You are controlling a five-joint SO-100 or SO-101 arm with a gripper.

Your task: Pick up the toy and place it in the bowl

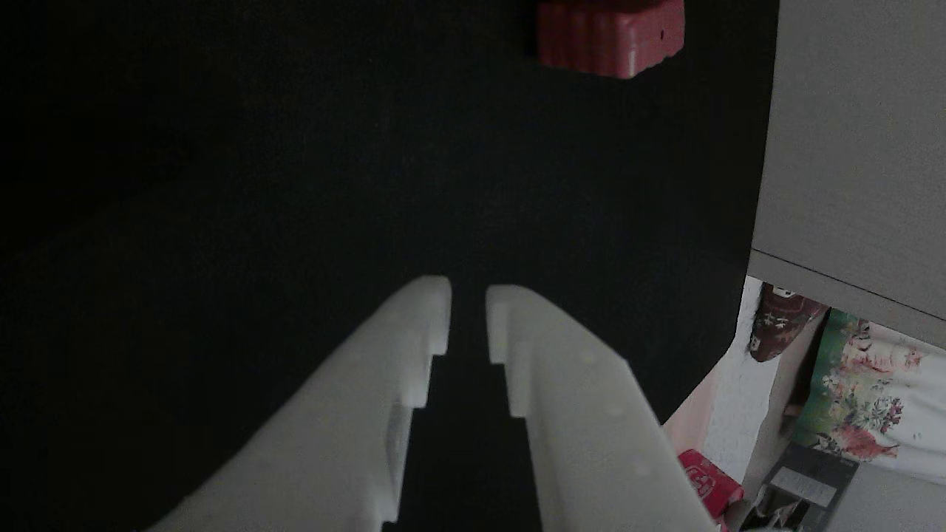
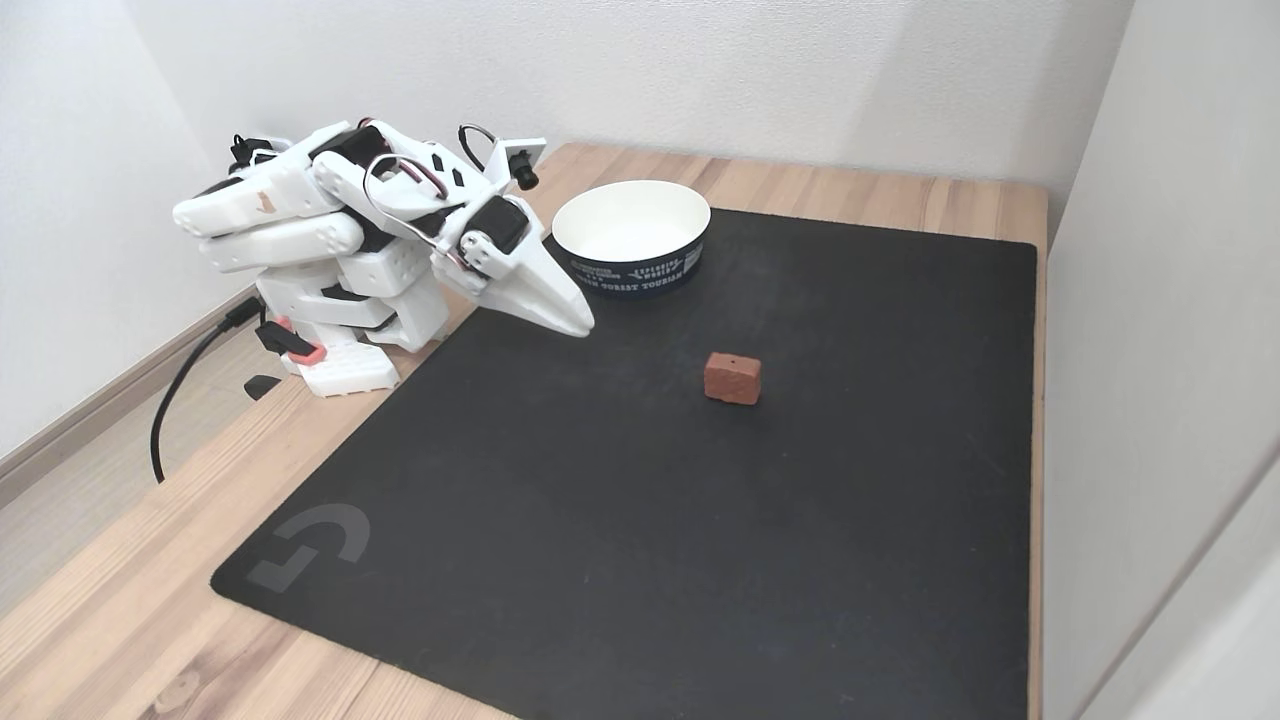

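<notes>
The gripper (image 1: 468,292) shows a narrow gap between its white fingers, holding nothing and hanging above the black mat (image 2: 620,520). In the fixed view the toy (image 2: 732,377) lies on the mat at about four o'clock from the fingertips, well apart. The bowl (image 2: 632,238) stands at the mat's far edge, with bare mat around the toy.

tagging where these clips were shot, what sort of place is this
Probably a home room corner: a wooden desk pushed against plain white walls, a black mouse mat as work surface, and floral fabric past the desk edge.
</notes>
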